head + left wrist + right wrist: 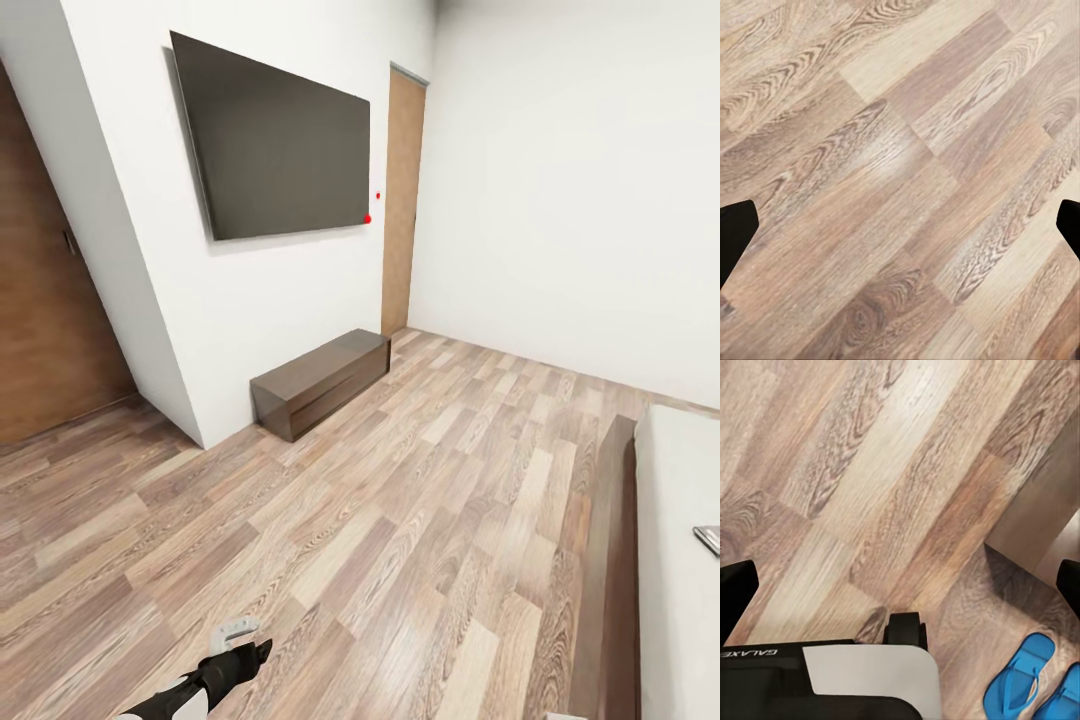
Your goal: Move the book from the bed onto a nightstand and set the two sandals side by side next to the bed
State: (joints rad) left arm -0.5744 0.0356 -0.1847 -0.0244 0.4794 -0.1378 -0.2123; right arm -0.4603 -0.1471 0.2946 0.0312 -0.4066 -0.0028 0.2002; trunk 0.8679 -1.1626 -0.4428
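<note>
1. You face a bedroom with white walls and a wood-plank floor (380, 520); a dark wall screen (275, 140) hangs above a low dark cabinet (320, 380).
2. At your right lies the bed (680, 520), with a dark thing at the picture's edge, perhaps the book (708, 538).
3. Your left gripper (900, 225) hangs over bare planks, jaws spread wide.
4. Your right gripper (900, 592) is likewise spread, holding nothing; the two sandals (1039, 679) lie side by side on the floor beside the robot's base (832, 682)

Even, bright, softly shadowed light fills the room; the pale wood-plank floor (900, 161) carries a soft white sheen (strongest in the left wrist view). Renders look slightly soft, wall lines lean toward the edges.
</note>
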